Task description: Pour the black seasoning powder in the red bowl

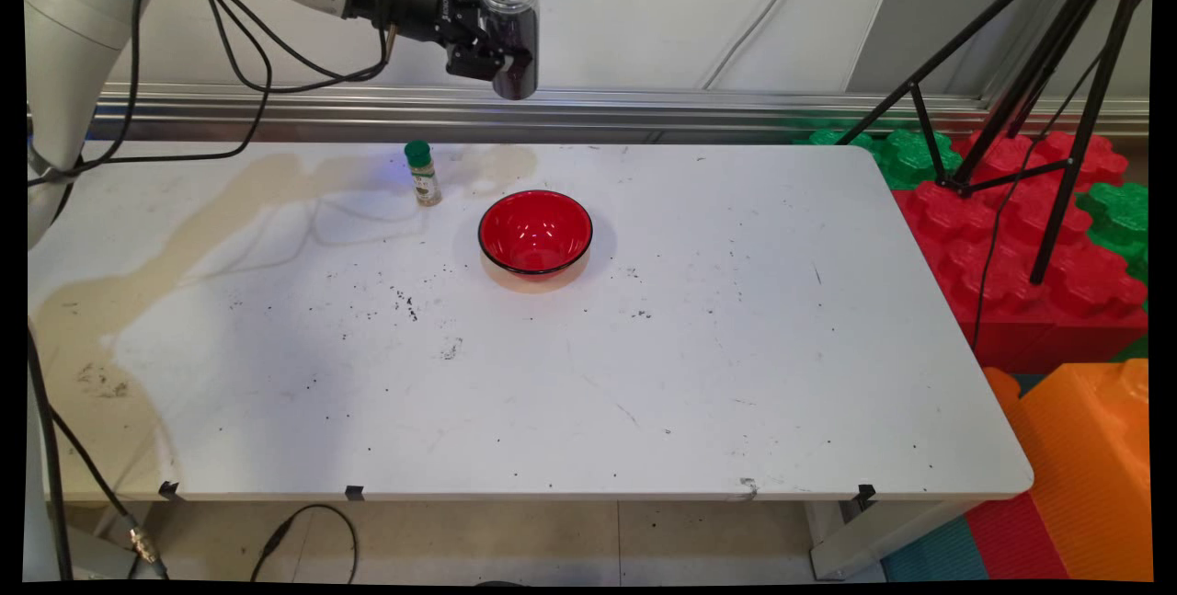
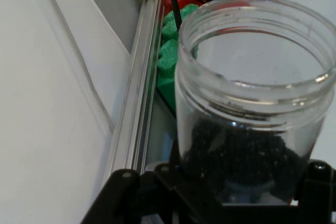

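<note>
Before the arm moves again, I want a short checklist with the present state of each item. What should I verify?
1. Jar held in the gripper: ok, fingers closed on its lower body.
2. Jar upright, mouth up and open: ok, no lid on it.
3. Dark grains stay inside the jar: ok, they sit low in it.
4. Red bowl upright on the table: ok, and it looks bare inside.
5. Jar directly above the bowl: cannot tell; it hangs high, near the wall.
6. Green-capped bottle clear of the bowl: ok, it stands apart, to its left.
</note>
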Robot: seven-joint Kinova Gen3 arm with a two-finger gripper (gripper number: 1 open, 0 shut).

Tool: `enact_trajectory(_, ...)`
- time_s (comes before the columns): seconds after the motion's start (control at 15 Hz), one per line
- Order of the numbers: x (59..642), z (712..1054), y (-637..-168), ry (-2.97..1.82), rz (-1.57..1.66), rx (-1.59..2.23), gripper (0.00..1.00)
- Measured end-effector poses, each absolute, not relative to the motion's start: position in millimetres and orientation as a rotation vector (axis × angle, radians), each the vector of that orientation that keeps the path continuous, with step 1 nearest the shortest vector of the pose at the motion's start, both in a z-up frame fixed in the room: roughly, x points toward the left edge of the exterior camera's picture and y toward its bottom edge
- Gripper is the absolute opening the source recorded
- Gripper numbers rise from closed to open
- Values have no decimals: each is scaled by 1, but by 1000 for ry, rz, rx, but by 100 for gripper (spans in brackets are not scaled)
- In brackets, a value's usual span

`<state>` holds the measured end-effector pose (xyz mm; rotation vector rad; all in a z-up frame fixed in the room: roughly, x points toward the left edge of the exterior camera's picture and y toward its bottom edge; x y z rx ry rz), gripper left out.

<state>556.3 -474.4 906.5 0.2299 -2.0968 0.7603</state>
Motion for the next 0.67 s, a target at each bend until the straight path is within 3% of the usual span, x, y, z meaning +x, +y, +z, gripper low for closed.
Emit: enact_trajectory(0.67, 543, 889, -478, -2163, 886, 31, 0)
